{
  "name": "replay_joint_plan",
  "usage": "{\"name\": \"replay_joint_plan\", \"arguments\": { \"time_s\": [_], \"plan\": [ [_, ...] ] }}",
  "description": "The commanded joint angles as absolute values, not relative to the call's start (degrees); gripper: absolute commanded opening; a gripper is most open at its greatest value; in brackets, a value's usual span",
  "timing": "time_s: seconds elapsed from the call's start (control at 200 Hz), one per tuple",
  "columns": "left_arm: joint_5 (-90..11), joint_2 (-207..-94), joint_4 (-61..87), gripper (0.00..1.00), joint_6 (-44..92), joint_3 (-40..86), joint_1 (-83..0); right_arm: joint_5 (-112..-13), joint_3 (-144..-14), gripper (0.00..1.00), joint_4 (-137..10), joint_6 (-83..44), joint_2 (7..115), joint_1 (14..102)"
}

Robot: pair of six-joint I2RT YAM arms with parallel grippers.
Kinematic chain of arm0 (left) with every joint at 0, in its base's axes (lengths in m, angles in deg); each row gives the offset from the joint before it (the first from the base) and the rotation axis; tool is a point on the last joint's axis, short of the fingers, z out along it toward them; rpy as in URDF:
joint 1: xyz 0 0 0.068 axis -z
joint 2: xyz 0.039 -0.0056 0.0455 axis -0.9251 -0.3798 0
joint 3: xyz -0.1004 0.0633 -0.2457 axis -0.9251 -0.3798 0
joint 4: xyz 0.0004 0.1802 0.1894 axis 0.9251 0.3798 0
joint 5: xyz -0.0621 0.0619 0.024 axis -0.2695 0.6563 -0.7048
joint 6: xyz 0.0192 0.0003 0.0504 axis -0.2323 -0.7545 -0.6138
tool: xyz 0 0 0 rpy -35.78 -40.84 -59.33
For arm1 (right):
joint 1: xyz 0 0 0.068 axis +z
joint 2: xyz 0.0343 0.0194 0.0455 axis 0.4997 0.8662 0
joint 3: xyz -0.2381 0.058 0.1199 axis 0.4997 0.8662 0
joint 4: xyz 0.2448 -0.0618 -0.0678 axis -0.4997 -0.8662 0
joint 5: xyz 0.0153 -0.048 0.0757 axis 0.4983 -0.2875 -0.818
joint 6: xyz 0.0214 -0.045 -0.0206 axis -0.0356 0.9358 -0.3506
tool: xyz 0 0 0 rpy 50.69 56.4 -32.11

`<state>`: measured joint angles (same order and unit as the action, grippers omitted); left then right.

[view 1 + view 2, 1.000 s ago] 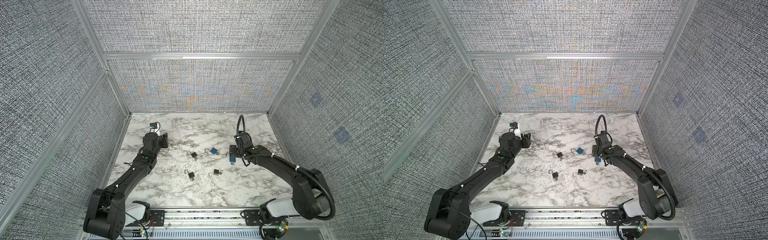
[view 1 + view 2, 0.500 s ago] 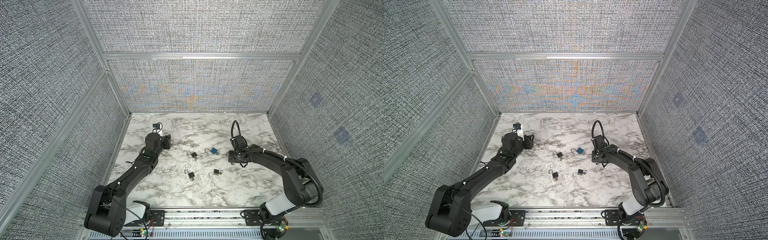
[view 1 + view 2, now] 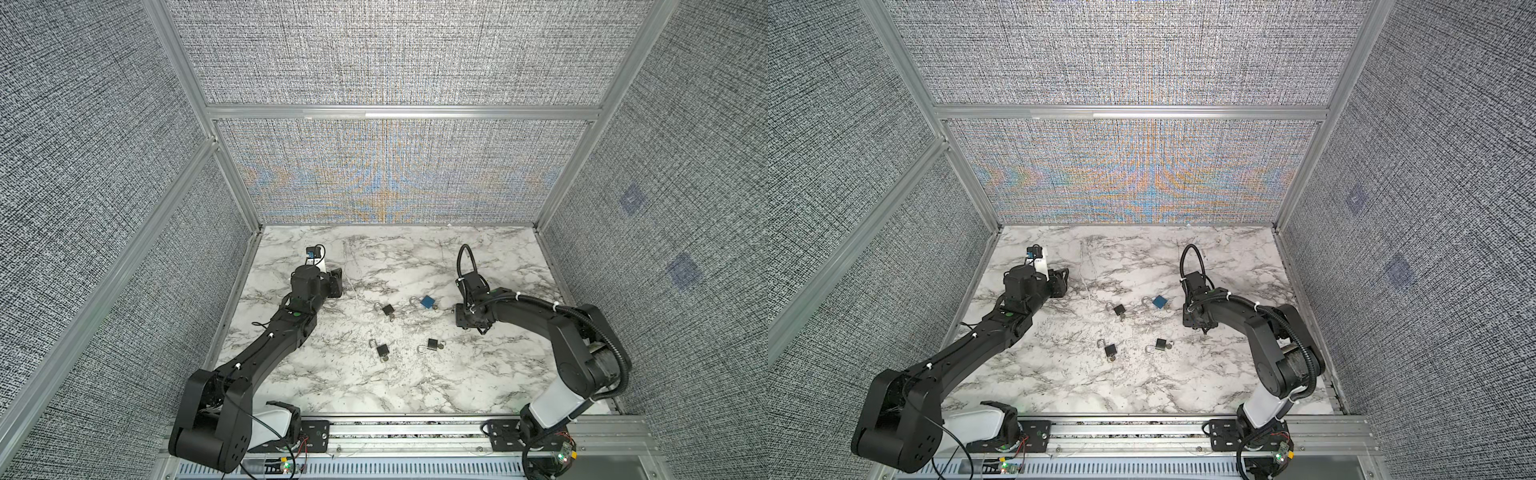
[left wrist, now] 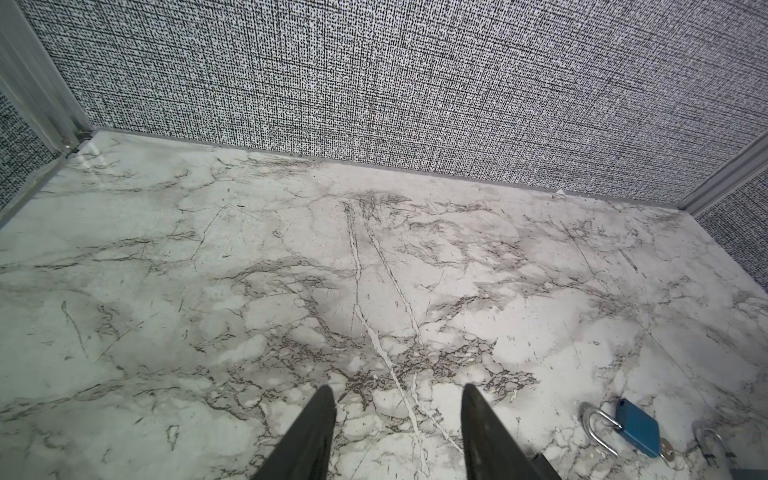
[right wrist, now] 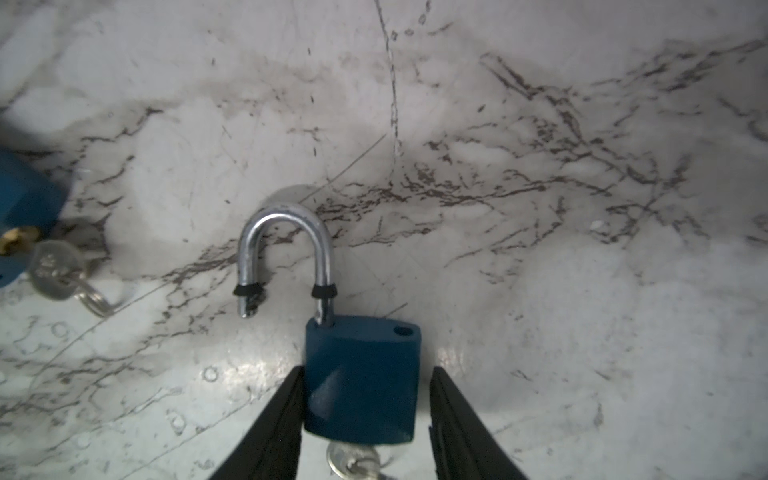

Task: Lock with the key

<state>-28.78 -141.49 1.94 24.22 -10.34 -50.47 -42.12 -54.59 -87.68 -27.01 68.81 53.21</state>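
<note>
R claw (image 5: pixel 366 370) update: in the last sec I swung the wrist round, dropped onto the near blue padlock (image 5: pixel 361 357) and pulled the jaws in from wide. A sec ago that lock showed beside the claw in both top views; now the claw covers it there. Meaning: approach done, grasp in progress, not secured yet.

State now: jaws half-closed astride the lock body. One finger (image 5: pixel 274 436) is on the body's side, the other finger (image 5: pixel 461 440) shows a sliver of gap. So straddling, not pinching, as far as the wrist cam shows.

Lock vs claw: body sits betw the fingertips, flat on the marble (image 5: pixel 561 291). Shackle (image 5: pixel 286 232) sticks out ahead of the tips. It's open, free leg swung off to the side of its hole (image 5: pixel 401 331). Key (image 5: pixel 353 459) is in the bottom of the body, back toward my palm.

Second blue padlock (image 5: pixel 20 195) w/ its own key (image 5: pixel 54 266) lies ahead and off to one side, clear of the fingers.

L claw (image 4: pixel 399 390): spread, empty, over bare marble, well apart from the lock, width unchanged.

Next, imo: finish the squeeze, then L comes over for shackle/key. Risk: key is boxed in behind my fingers.
</note>
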Motion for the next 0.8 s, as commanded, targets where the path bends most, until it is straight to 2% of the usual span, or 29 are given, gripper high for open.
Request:
{"name": "replay_joint_plan", "arguments": {
  "time_s": [0.0, 0.795],
  "plan": [
    [-28.86, -141.79, 1.7, 0.51, 24.36, -9.93, -50.36, -41.11, -56.65, 0.46, -88.15, -27.6, 69.55, 53.2],
    [-28.56, -141.32, 3.05, 0.5, 23.51, -9.56, -50.28, -40.32, -58.28, 0.37, -90.05, -26.48, 71.98, 53.22]
  ]
}}
